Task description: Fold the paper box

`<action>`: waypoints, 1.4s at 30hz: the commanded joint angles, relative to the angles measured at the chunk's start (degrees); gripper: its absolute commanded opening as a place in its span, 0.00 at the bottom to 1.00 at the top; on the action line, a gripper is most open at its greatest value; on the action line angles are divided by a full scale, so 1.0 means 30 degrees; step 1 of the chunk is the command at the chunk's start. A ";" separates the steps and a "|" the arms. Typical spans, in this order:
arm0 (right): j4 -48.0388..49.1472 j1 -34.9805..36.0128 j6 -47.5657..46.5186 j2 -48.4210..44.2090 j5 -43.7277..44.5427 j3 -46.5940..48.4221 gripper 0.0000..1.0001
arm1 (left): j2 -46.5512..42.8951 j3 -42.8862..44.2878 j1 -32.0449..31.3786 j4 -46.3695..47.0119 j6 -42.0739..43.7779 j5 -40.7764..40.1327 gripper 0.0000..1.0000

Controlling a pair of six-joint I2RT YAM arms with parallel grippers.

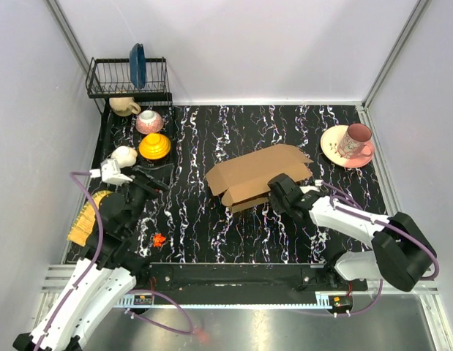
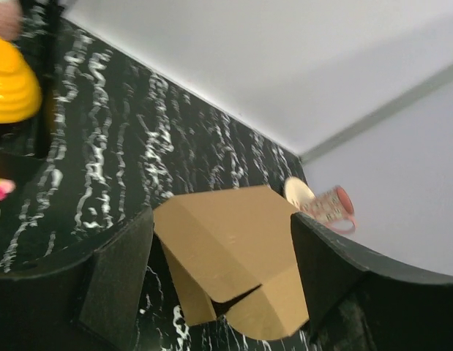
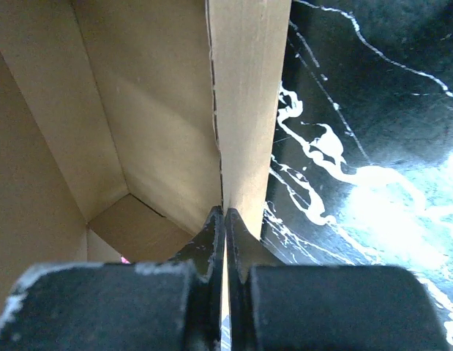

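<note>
**At table centre: a half-folded box, the right gripper on its edge**

Just toward 1 o'clock from the middle of the black marbled table (image 1: 189,241) lies the box (image 1: 259,175), plain brown cardboard. It looks partly folded. Some panels are creased up into a shallow, lopsided shell with an opening facing 6 o'clock, and a wide flap lies loose across the top. No flap appears tucked or locked. By my reading the first folds are made, while squaring the walls and closing the flaps are left to do.

The right gripper (image 1: 279,191) sits at the box's 5 o'clock corner. Its fingers (image 3: 213,245) are pressed fully together, tips touching the cardboard where a slit runs between two panels. Whether a thin layer of card is pinched between them cannot be told.

The left gripper (image 1: 157,178) hovers at 9 o'clock, well apart from the box and pointed at it. Its fingers (image 2: 116,285) stand wide, with nothing between them.

A yellow bowl (image 1: 154,146) sits at 10 o'clock and a cup (image 1: 356,140) on a saucer (image 1: 330,142) at 2 o'clock, both away from the box.
</note>
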 commanded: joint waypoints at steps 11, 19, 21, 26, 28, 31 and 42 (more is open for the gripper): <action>-0.0373 0.0171 -0.0883 -0.1336 0.0644 -0.1167 0.00 | -0.0024 -0.1127 -0.7527 0.3592 0.4916 1.0409 0.49; -0.0256 0.0171 -0.0825 -0.1746 0.0821 -0.1870 0.00 | 0.6120 -0.2388 -1.6753 0.6425 0.6090 0.1893 0.20; -0.0052 0.0171 -0.0912 -0.1833 0.0792 -0.2016 0.00 | 0.8817 -0.2124 -1.7260 0.7804 0.6032 0.1092 0.18; 0.0416 0.0142 -0.1498 -0.1863 0.0558 -0.2221 0.00 | 1.2186 -0.1281 -1.6884 0.9364 0.5942 -0.1900 0.26; 0.0710 0.0171 -0.1790 -0.1921 0.0528 -0.2426 0.00 | 1.3098 -0.0720 -1.5979 0.9098 0.6119 -0.1522 0.35; 0.1003 0.0171 -0.2113 -0.1980 0.0440 -0.2749 0.00 | 1.4243 -0.0336 -1.5331 0.9592 0.6265 -0.2189 0.46; 0.1912 0.0142 -0.2992 -0.2274 0.0265 -0.3569 0.00 | 1.5710 0.2999 -1.0410 0.9626 0.7261 -0.2282 0.60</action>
